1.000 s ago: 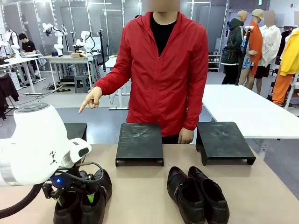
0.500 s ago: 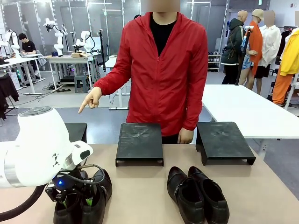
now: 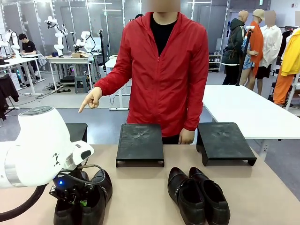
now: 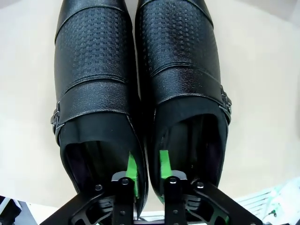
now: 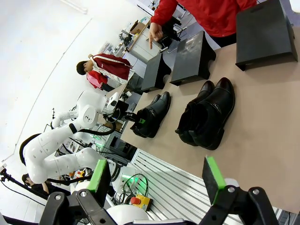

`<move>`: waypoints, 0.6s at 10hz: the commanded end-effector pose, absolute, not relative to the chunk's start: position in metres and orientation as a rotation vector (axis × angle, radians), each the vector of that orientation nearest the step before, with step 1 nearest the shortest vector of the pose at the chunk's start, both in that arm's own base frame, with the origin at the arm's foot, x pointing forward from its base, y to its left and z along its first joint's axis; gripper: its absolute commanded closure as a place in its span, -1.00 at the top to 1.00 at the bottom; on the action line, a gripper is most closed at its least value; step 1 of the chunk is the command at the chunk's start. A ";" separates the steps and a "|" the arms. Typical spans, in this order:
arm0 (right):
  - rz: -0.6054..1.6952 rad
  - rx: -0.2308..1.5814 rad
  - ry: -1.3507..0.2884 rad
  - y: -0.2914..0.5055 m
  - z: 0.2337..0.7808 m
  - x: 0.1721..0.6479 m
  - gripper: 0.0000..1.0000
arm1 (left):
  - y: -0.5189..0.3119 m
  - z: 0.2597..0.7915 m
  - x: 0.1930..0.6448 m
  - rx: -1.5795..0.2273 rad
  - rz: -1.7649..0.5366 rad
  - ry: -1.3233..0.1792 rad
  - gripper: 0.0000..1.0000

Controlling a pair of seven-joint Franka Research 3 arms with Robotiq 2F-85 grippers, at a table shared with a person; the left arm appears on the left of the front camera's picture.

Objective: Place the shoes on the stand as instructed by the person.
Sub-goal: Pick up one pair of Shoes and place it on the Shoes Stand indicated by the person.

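Two pairs of black shoes stand at the table's near side. The left pair (image 3: 96, 199) (image 4: 140, 84) has a textured upper and side buckles; the smoother right pair (image 3: 199, 194) (image 5: 211, 115) stands free. My left gripper (image 3: 80, 201) (image 4: 148, 171) reaches down into the left pair with one green-padded finger in each shoe. It is shut on the two adjoining inner walls. My right gripper (image 5: 157, 180) hangs open and empty, well above the table. The person (image 3: 164, 70) in a red jacket stands at the far side, one hand (image 3: 91, 99) pointing down to the picture's left.
Three low black stands line the far edge: a left one (image 3: 77, 131) partly behind my left arm, a middle one (image 3: 139, 143) and a right one (image 3: 224, 140). Bare tan tabletop (image 3: 140, 187) lies between the two pairs. A white table (image 3: 248, 108) stands behind on the right.
My left gripper's fingers, spread inside the left pair a second ago, have closed on the shoes' inner walls. The arm shifted slightly right. The person's pointing hand has not moved.
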State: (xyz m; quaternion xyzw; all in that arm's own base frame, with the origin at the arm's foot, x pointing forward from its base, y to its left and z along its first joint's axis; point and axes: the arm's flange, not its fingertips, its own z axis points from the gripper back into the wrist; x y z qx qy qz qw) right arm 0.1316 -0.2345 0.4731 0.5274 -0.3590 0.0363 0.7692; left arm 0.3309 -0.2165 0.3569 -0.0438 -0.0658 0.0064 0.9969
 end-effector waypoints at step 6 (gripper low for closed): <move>0.090 1.145 -0.802 -0.236 0.475 0.128 1.00 | -0.217 0.432 0.314 -0.069 -0.020 -0.202 -1.00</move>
